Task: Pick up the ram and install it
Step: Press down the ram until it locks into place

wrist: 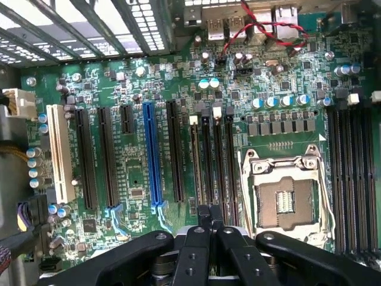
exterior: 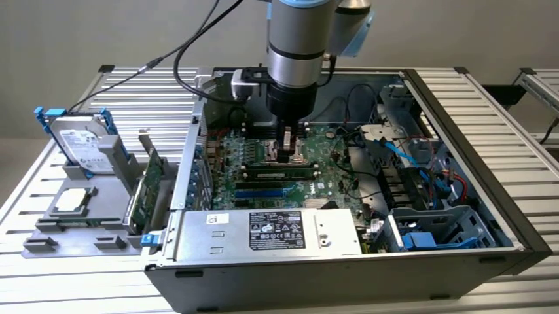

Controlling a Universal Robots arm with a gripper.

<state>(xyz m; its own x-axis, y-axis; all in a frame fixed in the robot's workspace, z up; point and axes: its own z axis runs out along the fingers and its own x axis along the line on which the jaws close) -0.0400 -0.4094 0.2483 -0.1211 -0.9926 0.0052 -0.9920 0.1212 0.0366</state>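
Pincer (exterior: pixel 292 152) hangs low inside the open computer case (exterior: pixel 489 163), fingertips drawn together over the board with nothing visible between them; the wrist view shows the pincer (wrist: pixel 209 215) just as tightly closed. Beneath it spreads the green motherboard (exterior: pixel 232 157) (wrist: pixel 134 173), with the grey power supply (exterior: pixel 271 230) along the case's near edge. And the ram (exterior: pixel 279 173) lies lengthwise in a memory slot just beside the fingertips, seen edge-on from the wrist (wrist: pixel 195 161), between the CPU socket (wrist: pixel 286 202) and the blue slot (wrist: pixel 152 155).
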